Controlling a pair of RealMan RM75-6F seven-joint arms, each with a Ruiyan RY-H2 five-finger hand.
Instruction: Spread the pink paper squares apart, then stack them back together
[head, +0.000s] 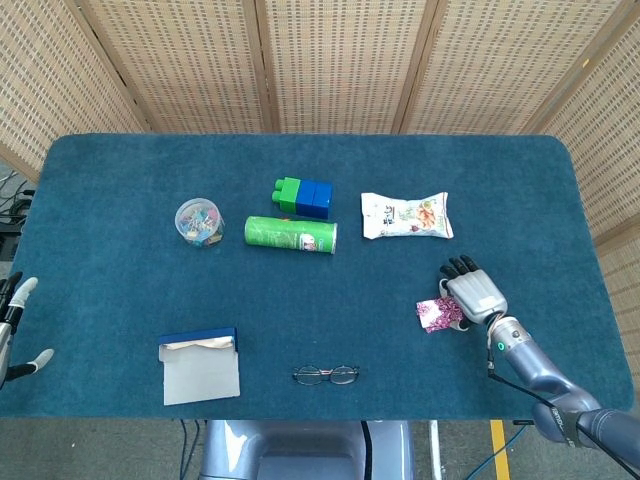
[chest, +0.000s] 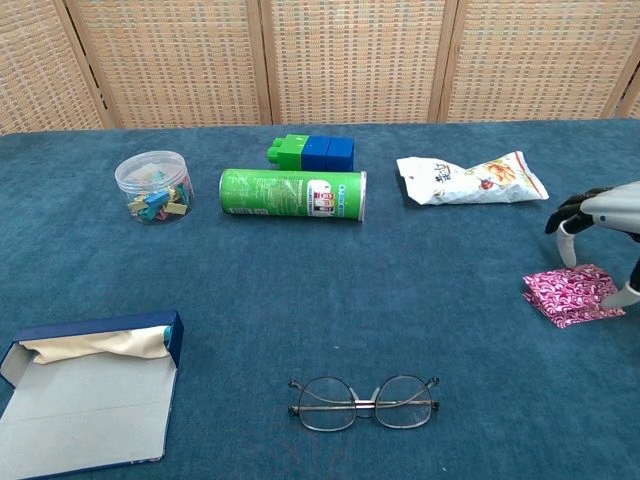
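Restacking step, judged nearly done: right robot hand (chest: 610, 215) with fingers apart, pressing pink paper squares (chest: 570, 294) just beneath it; next, aligning edges gently.

Table (head: 120, 200) covered in dark teal felt. Far row, left to right: clear tub of coloured clips (head: 199, 221), green canister (head: 290, 235) lying on its side with green-and-blue blocks (head: 302, 197) just behind, snack packet (head: 406, 215). Near edge: open blue case (head: 200, 366) at left, eyeglasses (head: 325, 375) centre, pink paper squares (chest: 572, 295) at right.
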